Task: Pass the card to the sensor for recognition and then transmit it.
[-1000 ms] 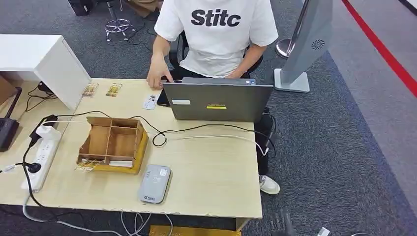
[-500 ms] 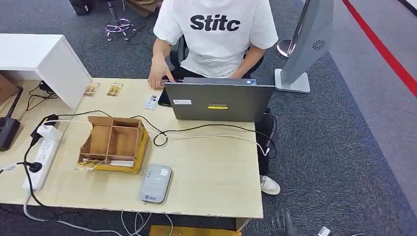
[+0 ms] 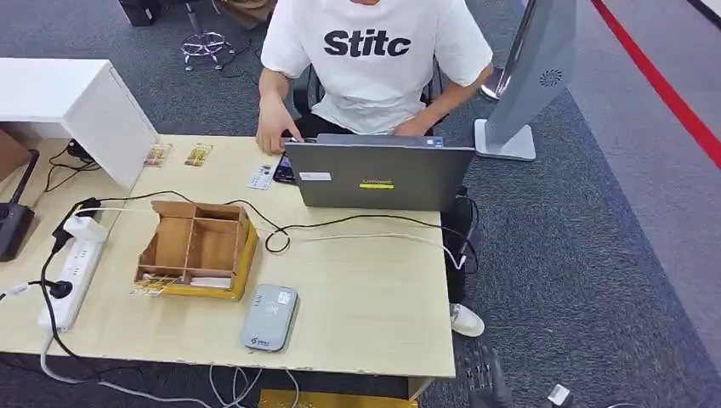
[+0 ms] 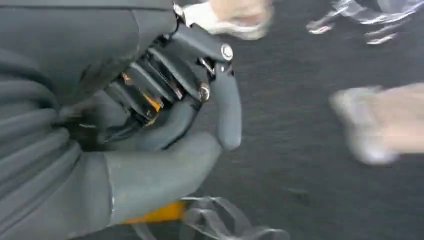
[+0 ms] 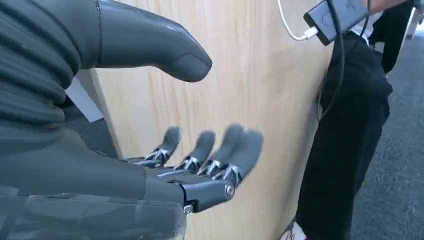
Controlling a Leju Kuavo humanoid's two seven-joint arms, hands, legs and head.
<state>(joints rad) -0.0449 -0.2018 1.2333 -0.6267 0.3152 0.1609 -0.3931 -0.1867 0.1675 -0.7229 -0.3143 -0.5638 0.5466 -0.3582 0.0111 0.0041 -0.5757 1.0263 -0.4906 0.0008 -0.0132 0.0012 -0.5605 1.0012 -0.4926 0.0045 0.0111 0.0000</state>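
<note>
The card (image 3: 260,176) lies on the worktop's (image 3: 366,289) far side beside the laptop (image 3: 378,174), well apart from my hands. My right hand (image 5: 200,165) hangs spread and empty beside the worktop's edge; my left hand (image 4: 175,100) is curled in, holding nothing.

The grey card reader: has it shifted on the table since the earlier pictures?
No. The grey card reader lies just as close to the wooden organiser box and the table's near edge.

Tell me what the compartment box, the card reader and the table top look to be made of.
Compartment box: thin unpainted wood or plywood, matt brown, with bare slotted dividers. Card reader: smooth grey moulded plastic by its rounded corners and even sheen. Table: pale wood-grain surface, probably laminate board; its grain looks very uniform.
</note>
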